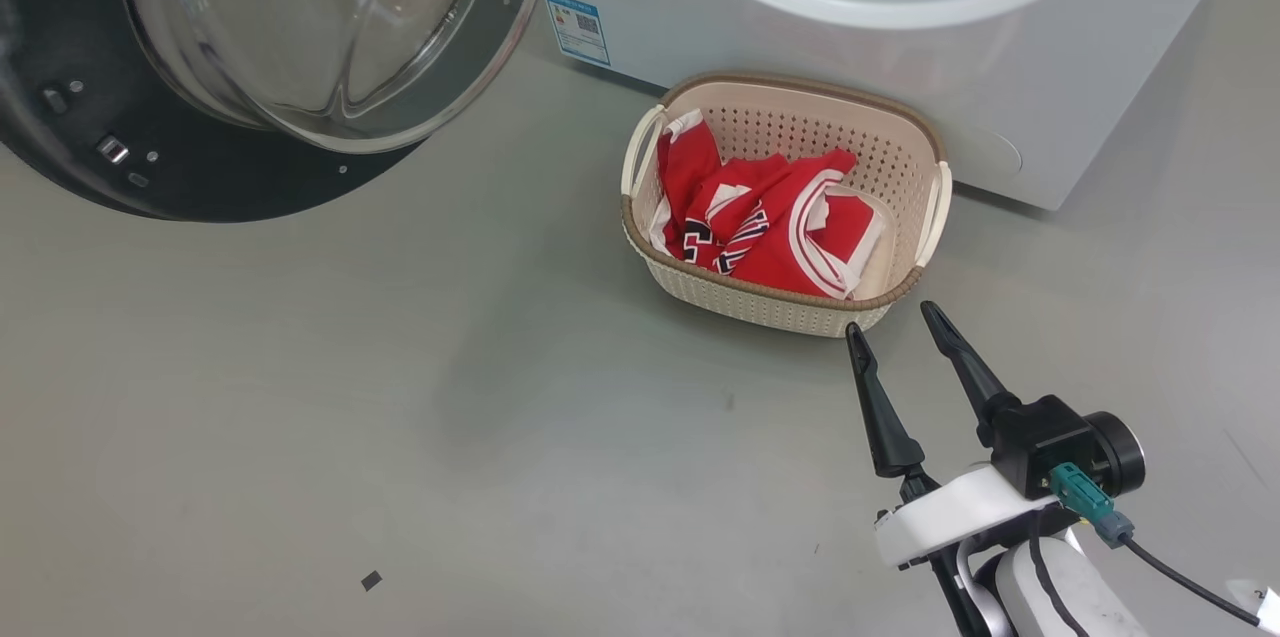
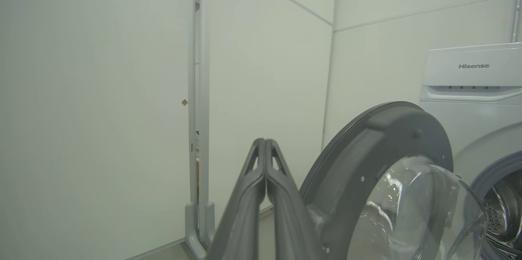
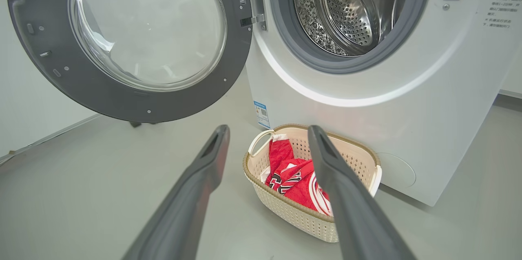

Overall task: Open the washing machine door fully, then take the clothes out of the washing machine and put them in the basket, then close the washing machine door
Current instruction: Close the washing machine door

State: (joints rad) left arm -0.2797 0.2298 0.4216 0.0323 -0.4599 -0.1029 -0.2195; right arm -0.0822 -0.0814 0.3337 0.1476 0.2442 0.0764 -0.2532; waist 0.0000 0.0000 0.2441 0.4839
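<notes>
The white washing machine stands with its steel drum showing no clothes. Its door hangs wide open to the left, also seen as the washing machine door and the door. Red clothes lie in the cream basket on the floor before the machine; the same clothes sit in the basket. My right gripper stands open just short of the basket's near rim, holding nothing; the right gripper frames the basket. My left gripper is shut and empty, left of the door.
Grey floor spreads wide to the left of the basket. White wall panels rise left of the machine, with a narrow gap and a post foot near the floor. A small dark scrap lies on the floor.
</notes>
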